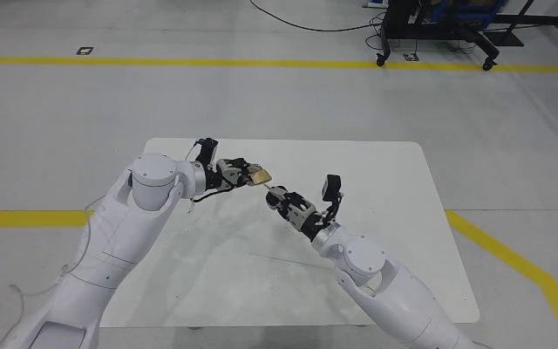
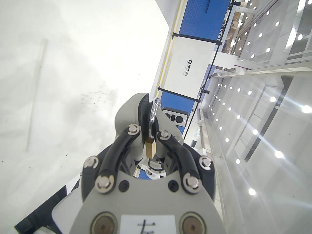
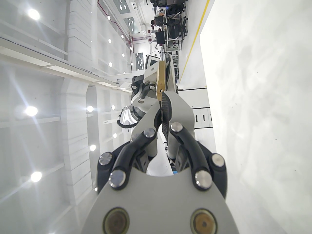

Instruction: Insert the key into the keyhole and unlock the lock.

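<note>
Left gripper (image 2: 152, 109), fingers clamped on a small brass lock (image 1: 259, 177), holds it in the air over the middle of a white table (image 1: 392, 262); the lock juts from the fingertips toward the other arm. Right gripper (image 3: 162, 99) is pressed closed just beside it, its fingertips meeting the lock's near end; it pinches the key between its black pads (image 3: 166, 109).
</note>
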